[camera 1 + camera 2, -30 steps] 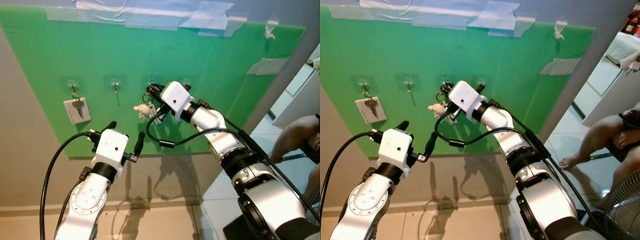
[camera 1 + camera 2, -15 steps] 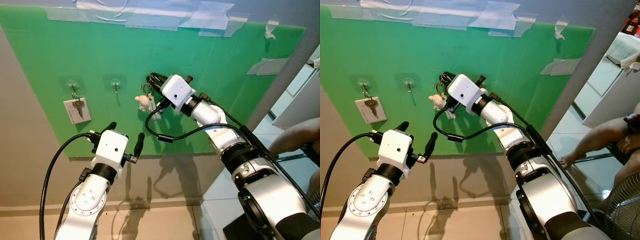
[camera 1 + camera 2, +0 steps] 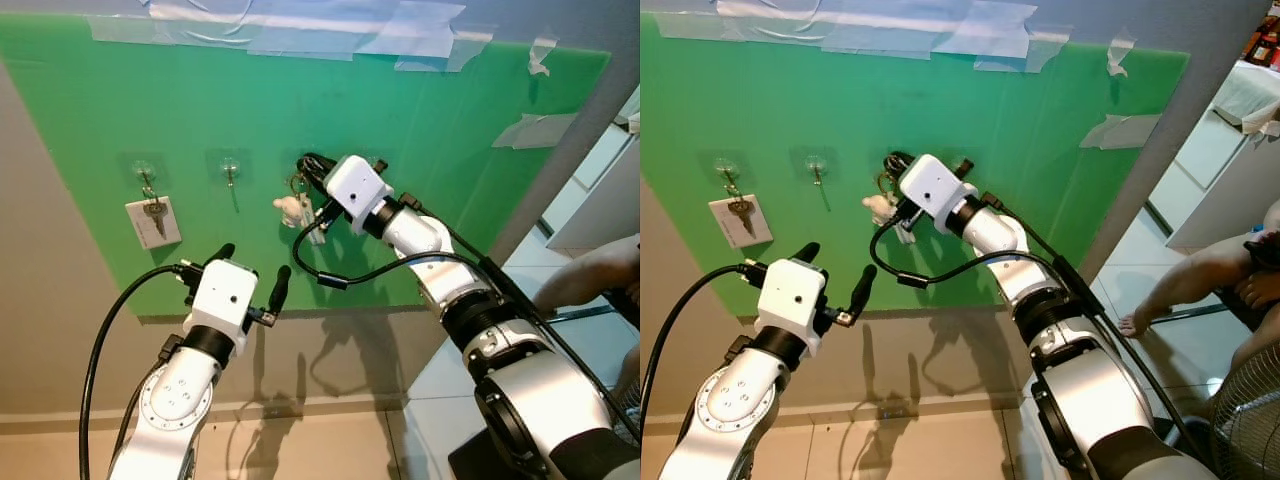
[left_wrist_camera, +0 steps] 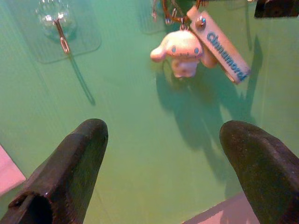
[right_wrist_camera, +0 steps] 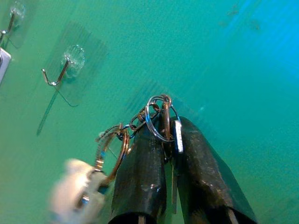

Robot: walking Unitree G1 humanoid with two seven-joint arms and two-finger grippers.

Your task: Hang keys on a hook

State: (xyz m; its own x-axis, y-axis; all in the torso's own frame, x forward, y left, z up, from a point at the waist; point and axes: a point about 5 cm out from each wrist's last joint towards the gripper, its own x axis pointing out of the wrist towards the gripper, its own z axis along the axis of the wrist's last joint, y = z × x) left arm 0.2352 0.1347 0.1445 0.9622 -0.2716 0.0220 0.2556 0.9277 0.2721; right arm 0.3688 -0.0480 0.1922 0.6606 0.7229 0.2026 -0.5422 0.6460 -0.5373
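A taped green plastic sheet (image 3: 470,130) covers the beige wall, centre frame; the right gripper (image 5: 164,135) pinches a ringed key bunch with white plush charm (image 5: 154,122) against it. Lower left, the left gripper (image 3: 250,268) hangs wide open

Head stereo; wrists near green board (image 3: 450,120)

The plush charm (image 5: 74,196) is blurred and partly cut off.

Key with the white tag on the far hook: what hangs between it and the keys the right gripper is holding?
One bare hook on the green board, between the tagged key and the keys pinched in the right gripper, in the left eye view.
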